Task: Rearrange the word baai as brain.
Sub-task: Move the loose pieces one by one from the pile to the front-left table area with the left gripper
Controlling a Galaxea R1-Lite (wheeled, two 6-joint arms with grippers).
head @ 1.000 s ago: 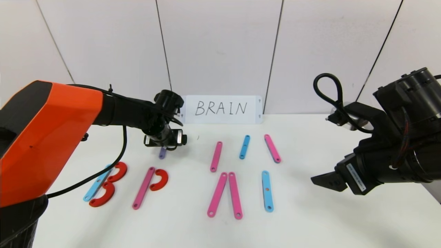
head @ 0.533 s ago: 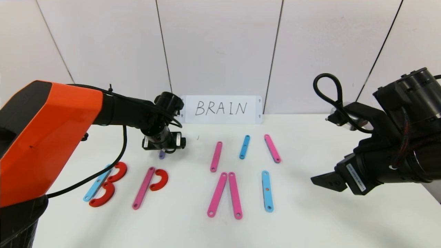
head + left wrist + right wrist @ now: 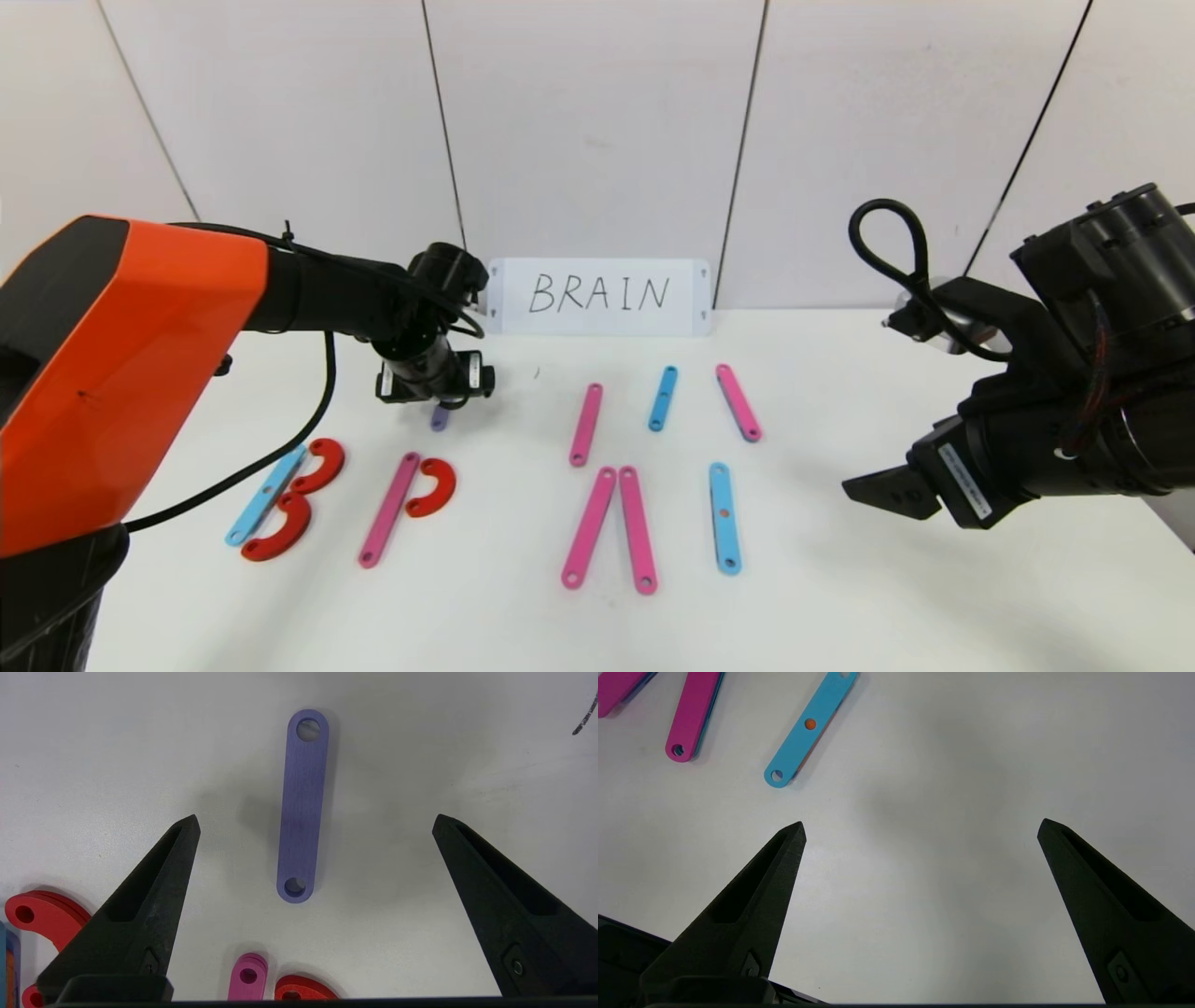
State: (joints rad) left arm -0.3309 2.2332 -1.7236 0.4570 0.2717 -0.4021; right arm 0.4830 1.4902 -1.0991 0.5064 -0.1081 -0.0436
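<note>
The letters lie flat on the white table (image 3: 840, 597). At front left a blue strip (image 3: 264, 495) with two red curves (image 3: 317, 467) forms a B. Beside it a pink strip (image 3: 389, 510) with a red curve (image 3: 432, 486) forms a P shape. Two pink strips (image 3: 611, 527) lean together, with a blue strip (image 3: 724, 516) to their right. A short purple strip (image 3: 301, 805) lies loose under my left gripper (image 3: 315, 821), which hovers open above it; only its tip (image 3: 439, 419) shows in the head view. My right gripper (image 3: 920, 828) is open and empty over bare table at the right.
A white card (image 3: 602, 296) with handwritten BRAIN stands against the back wall. Behind the letters lie a pink strip (image 3: 586, 424), a short blue strip (image 3: 663, 398) and a slanted pink strip (image 3: 738, 402).
My left gripper has shifted a little to the left and back over the purple strip, covering more of it in the head view. The right arm and the pieces have not moved.
</note>
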